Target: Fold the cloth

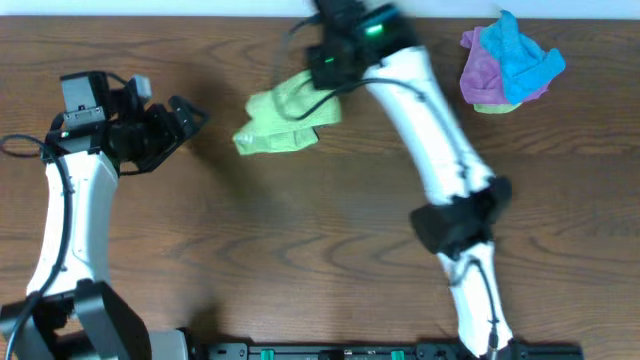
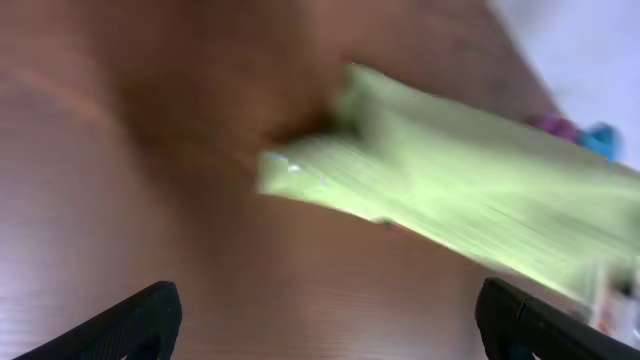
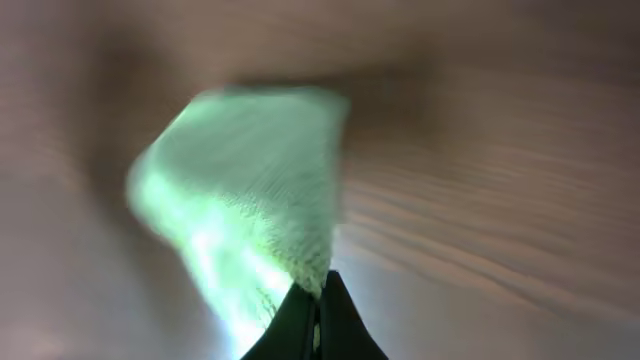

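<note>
right end effector (image 3: 318,288) pinching cloth (image 3: 250,190) | purple cloth (image 1: 480,72), blue cloth (image 1: 517,55) piled together

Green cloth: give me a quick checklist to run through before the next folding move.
1. Right hand shut on an edge of the green cloth: ok.
2. Left hand open, holding nothing: ok.
3. Left hand apart from the green cloth: ok.
4. Green cloth lying flat, edges lined up: not ok, it is bunched.
5. Pile of purple and blue cloths well away from the green cloth: ok.
6. Where the corners lie: cannot tell, both wrist views are blurred.
</note>
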Tool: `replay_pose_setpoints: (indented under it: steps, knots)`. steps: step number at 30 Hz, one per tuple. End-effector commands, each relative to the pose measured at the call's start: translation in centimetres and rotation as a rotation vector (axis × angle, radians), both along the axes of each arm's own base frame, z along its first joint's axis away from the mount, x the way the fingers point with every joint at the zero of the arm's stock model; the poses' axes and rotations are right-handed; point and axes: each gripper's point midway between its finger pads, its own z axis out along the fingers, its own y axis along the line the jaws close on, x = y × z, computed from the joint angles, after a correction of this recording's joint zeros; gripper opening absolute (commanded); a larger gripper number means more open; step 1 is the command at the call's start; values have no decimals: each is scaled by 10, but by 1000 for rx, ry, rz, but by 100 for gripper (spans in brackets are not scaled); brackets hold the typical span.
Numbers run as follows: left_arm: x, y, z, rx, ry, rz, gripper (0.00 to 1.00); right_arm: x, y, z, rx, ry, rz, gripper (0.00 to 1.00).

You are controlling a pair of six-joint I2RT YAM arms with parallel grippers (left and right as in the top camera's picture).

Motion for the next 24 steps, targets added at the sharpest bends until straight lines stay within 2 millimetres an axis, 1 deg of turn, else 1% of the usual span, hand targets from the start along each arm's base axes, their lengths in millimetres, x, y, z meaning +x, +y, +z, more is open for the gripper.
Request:
replay_pose_setpoints:
  steps: [1,2,3,4,5,6,7,11,14,21,24]
  knots:
    - [0,8,-8,44,18,25,95,-13,-77,88,-130,-212,-181,1]
    - [1,6,-7,35,12,19,95,-18,-92,92,-166,-212,-208,1]
    - [2,6,-7,31,9,22,95,-22,-103,95,-191,-209,-228,1]
    - [2,6,-7,29,10,24,95,-27,-111,95,-203,-194,-239,2]
    - [2,6,-7,29,11,24,96,-30,-118,93,-211,-174,-247,6]
    - [2,6,-7,29,12,24,95,-33,-123,90,-214,-151,-253,6]
    - [2,6,-7,29,12,24,95,-35,-126,88,-211,-133,-254,1]
    - [2,3,-5,10,7,13,95,-36,-126,86,-193,-119,-251,1]
    - [1,2,-5,7,7,11,96,-35,-117,86,-163,-118,-214,1]
    - [1,2,-5,8,8,11,95,-28,-64,92,-5,-152,-72,1]
    - [1,2,-5,9,7,10,95,-27,-39,92,54,-155,-9,1]
